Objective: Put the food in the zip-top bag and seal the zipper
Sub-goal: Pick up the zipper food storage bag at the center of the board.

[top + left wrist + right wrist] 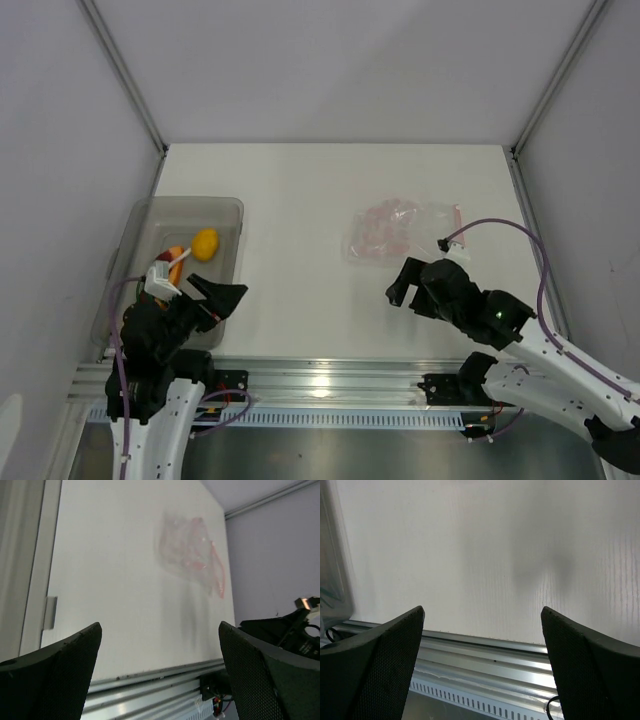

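At the near edge of the table (300,330), the left gripper (218,296) and the right gripper (405,283) both hang wide open, holding nothing. The food (205,244) sits in a grey bin (232,208) by the left edge. A wide stretch of white table separates the bin from the zip-top bag (395,232), which lies flat farther back, its zipper (458,218) toward the right edge.
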You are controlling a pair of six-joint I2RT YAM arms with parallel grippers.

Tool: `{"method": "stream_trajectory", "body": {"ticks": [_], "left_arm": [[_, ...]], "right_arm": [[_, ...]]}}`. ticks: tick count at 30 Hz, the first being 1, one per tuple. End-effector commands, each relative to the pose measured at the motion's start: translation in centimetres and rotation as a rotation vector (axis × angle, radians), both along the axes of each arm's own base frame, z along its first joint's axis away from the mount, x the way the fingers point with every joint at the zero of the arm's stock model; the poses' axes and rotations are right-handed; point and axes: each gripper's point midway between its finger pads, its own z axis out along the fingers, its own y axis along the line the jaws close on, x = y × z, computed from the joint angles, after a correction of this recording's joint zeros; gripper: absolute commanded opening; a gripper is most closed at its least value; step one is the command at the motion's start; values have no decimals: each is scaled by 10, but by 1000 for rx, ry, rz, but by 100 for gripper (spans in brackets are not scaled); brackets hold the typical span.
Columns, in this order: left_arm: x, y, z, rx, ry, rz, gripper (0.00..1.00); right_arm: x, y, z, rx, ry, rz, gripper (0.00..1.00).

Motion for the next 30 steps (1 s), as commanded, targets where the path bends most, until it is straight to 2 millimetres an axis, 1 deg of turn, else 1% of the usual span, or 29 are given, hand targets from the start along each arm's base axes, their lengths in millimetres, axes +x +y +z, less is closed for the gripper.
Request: {"method": "stream_trajectory", "body": {"ticks": [1, 2, 4, 5, 6, 8, 9, 10, 11, 12, 13, 15, 16, 18, 19, 21, 22, 23, 24, 25, 26, 27, 29, 30], "left_arm": [[-26, 1, -9, 75, 141, -45, 99], [-28, -3, -7, 77, 145, -80, 100], [-32, -7, 4, 60, 114, -104, 100], [-33, -7, 6, 52, 106, -94, 99], [-34, -6, 8, 51, 74, -91, 99], [-34, -9, 16, 50, 9, -105, 100], [-38, -11, 19, 42, -24, -118, 100], [-37, -12, 14, 36, -21, -123, 99], [-37, -13, 16, 31, -37, -130, 99], [-37, -15, 16, 28, -48, -139, 99], [-36, -18, 9, 20, -29, -158, 100], [-36, -20, 4, 11, -14, -171, 100], [-36, -23, -1, -1, 1, -193, 99], [-36, -27, -1, -7, -16, -221, 100], [-37, -28, -2, -8, -11, -224, 100], [-37, -27, -2, 3, -14, -226, 100], [-38, -26, 0, 10, -19, -226, 100], [-38, -26, 0, 22, -25, -229, 99], [-39, -25, 3, 28, -34, -229, 100], [-40, -24, 5, 43, -42, -230, 99], [-40, -23, 5, 55, -44, -230, 99], [-42, -22, 11, 62, -62, -232, 99], [-44, -22, 10, 83, -62, -247, 99], [-45, -20, 12, 93, -69, -239, 99]], "right_arm": [[4, -11, 23, 21, -90, -5, 99], [4, -14, 24, 15, -100, 0, 99], [3, -14, 34, 44, -128, 24, 99], [4, -17, 34, 23, -136, 40, 100], [6, -23, 35, 15, -125, 21, 99], [9, -25, 33, -9, -98, 37, 99], [16, -32, 34, -7, -89, 7, 99], [19, -32, 35, 1, -80, 7, 100], [18, -28, 32, 17, -50, 40, 99], [24, -32, 33, 29, -47, 16, 99], [27, -33, 35, 40, -51, 12, 100], [33, -37, 34, 32, -42, -3, 99], [40, -45, 35, 28, -40, -40, 99], [48, -49, 30, 32, -9, -47, 99], [57, -61, 27, 33, 2, -102, 99], [68, -68, 20, 52, 47, -131, 99], [75, -72, 19, 63, 51, -149, 99], [83, -82, 20, 91, 60, -185, 99], [92, -86, 16, 90, 72, -204, 99], [96, -91, 15, 86, 78, -221, 99], [103, -102, 18, 73, 72, -262, 99], [108, -106, 14, 59, 82, -279, 99], [116, -119, 13, 39, 79, -325, 99], [122, -128, 11, 40, 71, -358, 99]]}}
